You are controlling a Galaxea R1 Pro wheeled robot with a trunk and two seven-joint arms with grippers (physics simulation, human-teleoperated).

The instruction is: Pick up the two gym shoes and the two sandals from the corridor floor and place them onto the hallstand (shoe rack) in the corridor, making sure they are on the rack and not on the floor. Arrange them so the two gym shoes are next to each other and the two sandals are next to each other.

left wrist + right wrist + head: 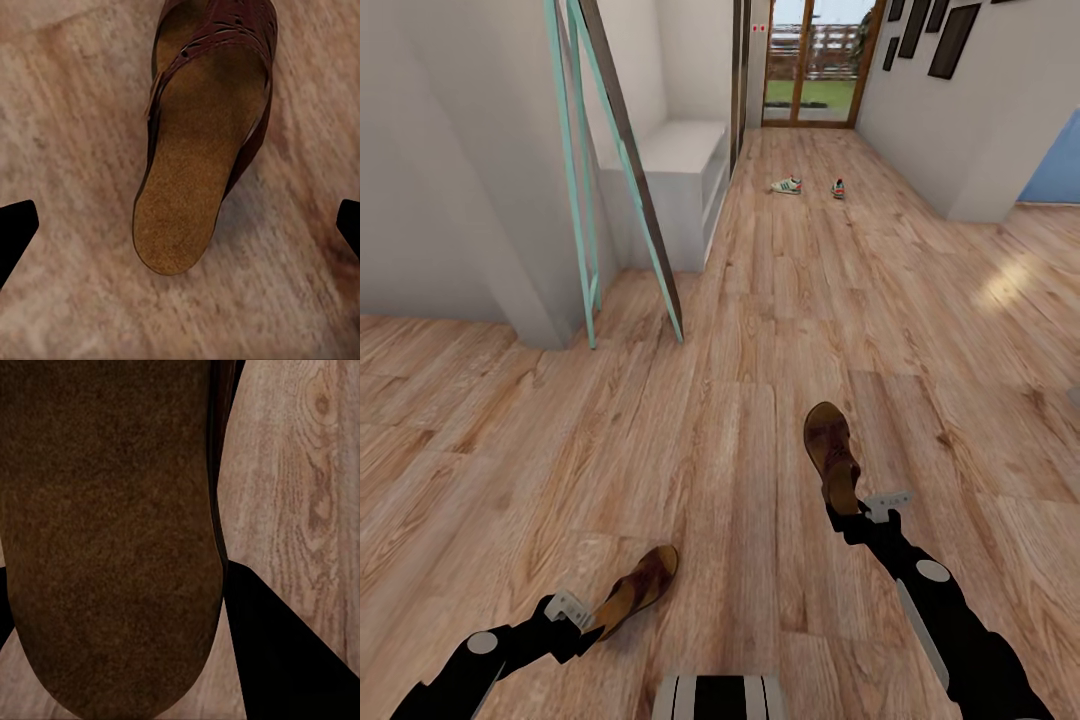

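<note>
Left arm low, so its sandal can be taken from the corridor floor (720,300) by its heel end.

Left gripper (575,618) at the near-left sandal (635,588): fingers spread wide, heel between them, not pinched. Long axis runs near-left to far-right, toe far-right.

Right gripper (865,505) holds the heel of the right sandal (832,452), up off the floor. It runs near to far, toe far.

Gym shoes (788,186) far down the corridor, well apart; hallstand (680,180) far left
</note>
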